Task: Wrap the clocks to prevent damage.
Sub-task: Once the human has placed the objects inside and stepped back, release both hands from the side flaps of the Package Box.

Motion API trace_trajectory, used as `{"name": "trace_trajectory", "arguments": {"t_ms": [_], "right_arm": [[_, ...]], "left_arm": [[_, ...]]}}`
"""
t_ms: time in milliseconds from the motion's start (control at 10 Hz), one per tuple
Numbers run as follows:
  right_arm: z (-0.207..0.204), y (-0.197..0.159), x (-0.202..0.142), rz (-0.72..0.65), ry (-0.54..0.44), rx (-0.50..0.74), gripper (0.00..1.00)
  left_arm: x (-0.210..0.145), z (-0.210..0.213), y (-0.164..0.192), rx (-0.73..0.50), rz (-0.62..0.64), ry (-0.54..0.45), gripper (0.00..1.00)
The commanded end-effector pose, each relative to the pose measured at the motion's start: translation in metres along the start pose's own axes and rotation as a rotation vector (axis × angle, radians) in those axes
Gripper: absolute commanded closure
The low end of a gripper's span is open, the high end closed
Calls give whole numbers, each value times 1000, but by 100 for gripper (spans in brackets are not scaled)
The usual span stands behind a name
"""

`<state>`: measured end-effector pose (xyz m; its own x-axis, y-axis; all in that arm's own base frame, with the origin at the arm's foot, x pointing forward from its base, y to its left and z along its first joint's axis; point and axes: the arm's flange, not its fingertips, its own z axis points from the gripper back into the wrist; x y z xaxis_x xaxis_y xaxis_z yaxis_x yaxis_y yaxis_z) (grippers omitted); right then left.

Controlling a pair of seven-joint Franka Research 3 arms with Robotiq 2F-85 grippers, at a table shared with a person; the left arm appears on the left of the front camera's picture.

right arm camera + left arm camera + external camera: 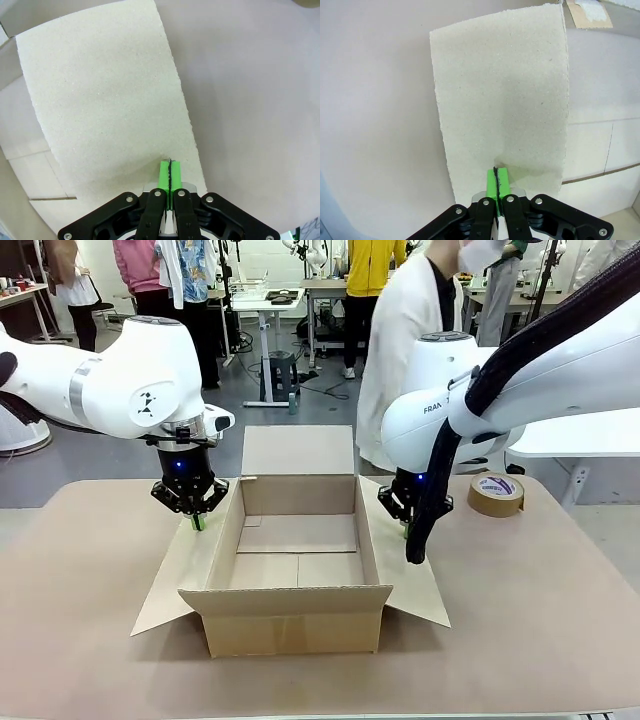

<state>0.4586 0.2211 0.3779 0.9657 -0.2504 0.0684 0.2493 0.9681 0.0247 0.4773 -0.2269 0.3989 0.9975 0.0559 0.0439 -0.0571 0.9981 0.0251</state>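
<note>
Desk (80, 640): one open cardboard box (295, 615) at centre, side flaps folded outward. Box floor shows bare cardboard with its seam lines. Back flap (298, 450) stands upright towards the far side.

Left pincer (198, 521) points down at the left flap (175, 580), near that flap's far end, just outside the box wall. Left wrist view: green pads (501, 181) pressed together, only a thin dark line between them, nothing clamped. The tip of the left pincer (496, 181) sits over the pale flap surface (505, 100); it looks to be resting on it, contact not certain.

Right pincer (404, 528) mirrors this on the right flap (415, 585), partly screened by a black cable sleeve (430, 500) hanging from the arm. Right wrist view: the right pincer (170, 174) has its pads (164, 175) together, empty, tip on or just above the flap (105, 100) close to its outer edge.

Brown tape roll (496, 494) lies flat on the desk to the right of the box, well apart from it.

A person in a white coat (400, 340) stands at the far side.

Where the clocks are cannot be told from these views.
</note>
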Motion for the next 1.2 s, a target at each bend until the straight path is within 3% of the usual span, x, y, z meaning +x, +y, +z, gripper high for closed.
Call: {"name": "trace_trajectory", "arguments": {"t_ms": [0,1100], "right_arm": [[0,1,-1,-6,-2,2,99],[0,1,-1,-6,-2,2,99]], "left_arm": [[0,-1,0,10,-7,-3,100],[0,-1,0,10,-7,-3,100]]}}
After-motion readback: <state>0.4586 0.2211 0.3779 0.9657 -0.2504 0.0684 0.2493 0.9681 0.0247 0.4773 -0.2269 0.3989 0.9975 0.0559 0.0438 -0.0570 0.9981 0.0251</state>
